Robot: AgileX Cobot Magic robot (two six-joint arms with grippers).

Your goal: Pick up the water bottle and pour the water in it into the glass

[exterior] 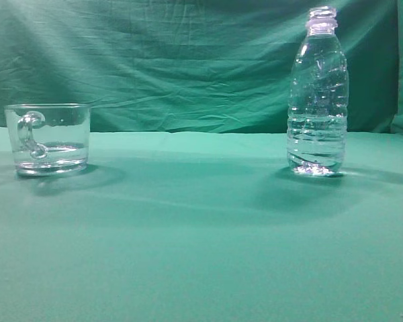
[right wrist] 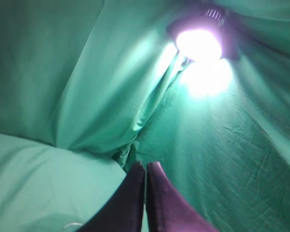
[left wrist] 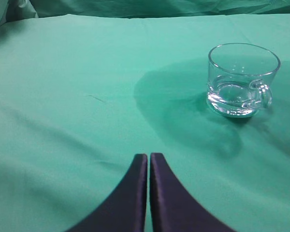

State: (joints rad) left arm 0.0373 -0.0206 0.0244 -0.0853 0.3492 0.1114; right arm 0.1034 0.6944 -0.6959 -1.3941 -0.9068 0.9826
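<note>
The water bottle (exterior: 318, 100) stands upright at the right of the green table in the exterior view, clear and ribbed, uncapped, with water in its lower half. The glass (exterior: 48, 139), a short wide mug with a curved handle, stands at the left; it holds a little water at its bottom. It also shows in the left wrist view (left wrist: 242, 79), ahead and to the right of my left gripper (left wrist: 148, 155), which is shut and empty above the cloth. My right gripper (right wrist: 145, 165) is shut and empty, pointed at the green backdrop. Neither gripper shows in the exterior view.
A green cloth (exterior: 201, 241) covers the table and a wrinkled green backdrop (exterior: 174, 60) hangs behind. A bright lamp (right wrist: 199, 44) glares at the top of the right wrist view. A small curved clear rim (right wrist: 73, 224) shows at that view's bottom edge.
</note>
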